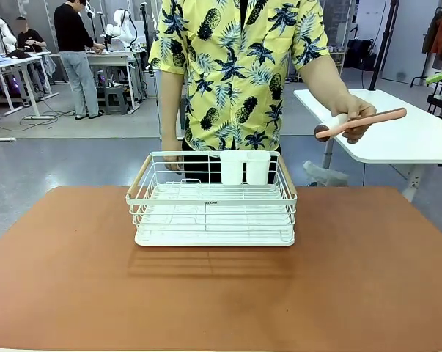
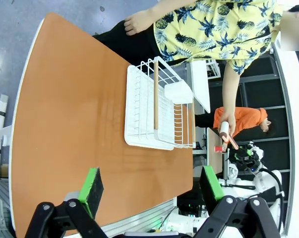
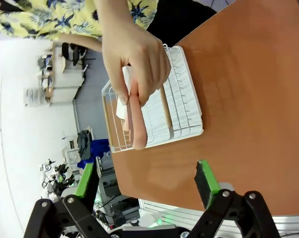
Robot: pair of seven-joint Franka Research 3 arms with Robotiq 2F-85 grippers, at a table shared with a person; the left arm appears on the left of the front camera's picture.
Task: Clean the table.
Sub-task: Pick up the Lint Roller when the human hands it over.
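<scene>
The worktop [image 1: 59, 257] is spread beneath and around the wire rack [image 1: 212, 209], and no loose item is seen on it. The robot's left hand [image 2: 151, 187] is held released, jaws wide. Right of the rack, a pink-handled utensil [image 1: 363, 122] is gripped in the person's hand [image 1: 355, 110], off the worktop. The robot's right hand [image 3: 145, 181] is likewise spread empty. Cleaning is judged nearly done; only the utensil seems left to be stowed.

Table [image 1: 74, 286] near corners cut off; rack [image 1: 169, 213] label print unreadable.

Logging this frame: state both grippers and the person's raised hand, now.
Left gripper: open, empty.
Right gripper: open, empty.
Raised hand: holding a pink utensil.
</scene>
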